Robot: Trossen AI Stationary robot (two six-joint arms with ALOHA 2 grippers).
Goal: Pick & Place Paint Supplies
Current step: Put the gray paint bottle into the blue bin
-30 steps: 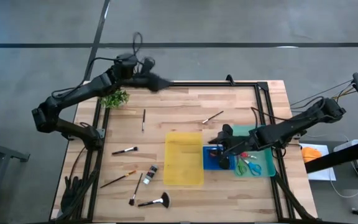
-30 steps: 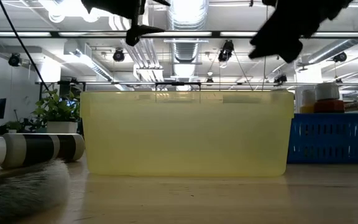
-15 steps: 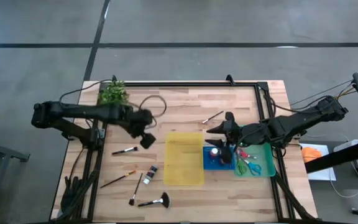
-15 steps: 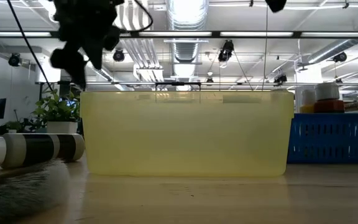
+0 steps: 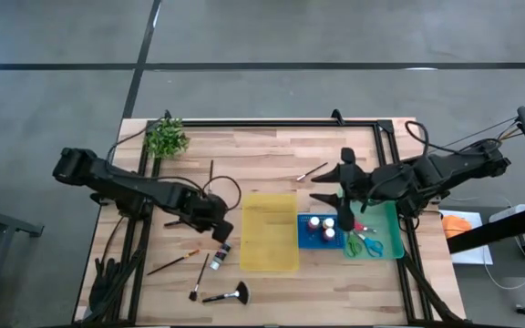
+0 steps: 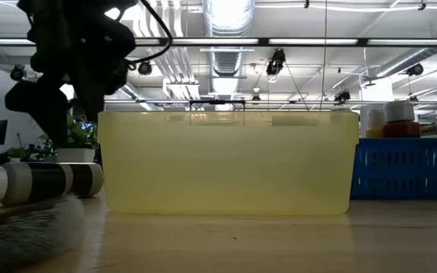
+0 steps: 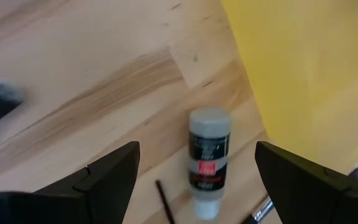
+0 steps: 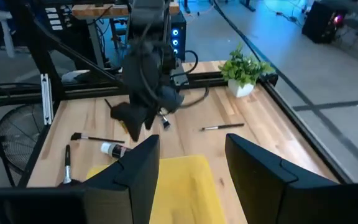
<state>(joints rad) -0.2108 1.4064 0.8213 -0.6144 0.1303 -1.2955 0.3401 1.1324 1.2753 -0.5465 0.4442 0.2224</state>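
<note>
Bottles (image 5: pixel 321 227) fill the blue tray (image 5: pixel 309 239); scissors (image 5: pixel 365 242) the green tray (image 5: pixel 393 223); both grippers gape empty.

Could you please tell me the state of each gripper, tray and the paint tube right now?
left gripper: open, above the paint tube.
right gripper: open, empty.
paint tube: lying flat on the table.
yellow tray: empty.
blue tray: holds small bottles.
green tray: holds scissors.
</note>
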